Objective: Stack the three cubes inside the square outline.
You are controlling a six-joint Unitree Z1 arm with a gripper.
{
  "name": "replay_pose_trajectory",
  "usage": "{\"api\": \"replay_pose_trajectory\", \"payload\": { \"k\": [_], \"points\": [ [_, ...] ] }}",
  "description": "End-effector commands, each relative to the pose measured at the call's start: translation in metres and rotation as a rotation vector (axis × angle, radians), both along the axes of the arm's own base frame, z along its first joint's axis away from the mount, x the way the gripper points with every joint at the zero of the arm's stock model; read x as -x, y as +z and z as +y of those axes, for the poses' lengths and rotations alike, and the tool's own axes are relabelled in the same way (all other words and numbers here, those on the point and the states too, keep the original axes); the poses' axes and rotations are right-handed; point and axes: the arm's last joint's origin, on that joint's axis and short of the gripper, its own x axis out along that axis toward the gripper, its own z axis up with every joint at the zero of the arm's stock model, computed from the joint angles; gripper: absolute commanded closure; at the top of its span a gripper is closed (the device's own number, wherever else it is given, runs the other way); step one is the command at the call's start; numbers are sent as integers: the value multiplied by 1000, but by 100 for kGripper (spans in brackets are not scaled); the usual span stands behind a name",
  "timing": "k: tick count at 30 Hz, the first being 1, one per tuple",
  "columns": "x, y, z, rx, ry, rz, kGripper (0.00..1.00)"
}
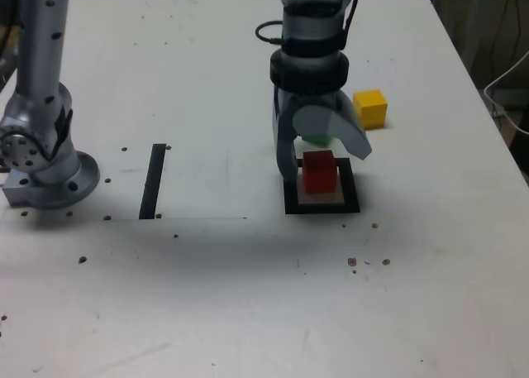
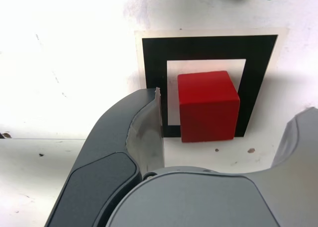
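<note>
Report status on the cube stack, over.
End effector open, straddling small red cube inside black tape square outline. Green cube, yellow cube unstacked. Nothing blocking.

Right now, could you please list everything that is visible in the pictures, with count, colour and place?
red cube: one, red, inside the square outline, between the open fingers.
yellow cube: one, yellow, on the table toward the exterior view's right, beyond the outline.
green cube: one, green, mostly hidden behind the gripper.
square outline: one, black tape, white inside.
tape strip: one, black, toward the exterior view's left.
table: one, white.
arm base: one, grey, at the exterior view's left.
gripper: one, grey, open, over the red cube.
</note>
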Motion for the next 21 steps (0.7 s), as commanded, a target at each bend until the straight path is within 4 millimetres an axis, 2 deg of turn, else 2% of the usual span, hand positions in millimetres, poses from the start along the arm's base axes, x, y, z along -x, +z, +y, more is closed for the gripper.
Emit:
{"api": "replay_pose_trajectory", "payload": {
  "k": [1, 14, 21],
  "points": [
    [4, 7, -1, -9, -4, -9, 0],
    [22, 38, 4, -95, -47, 31, 0],
    [24, 39, 12, -97, -127, 69, 0]
  ]
}}
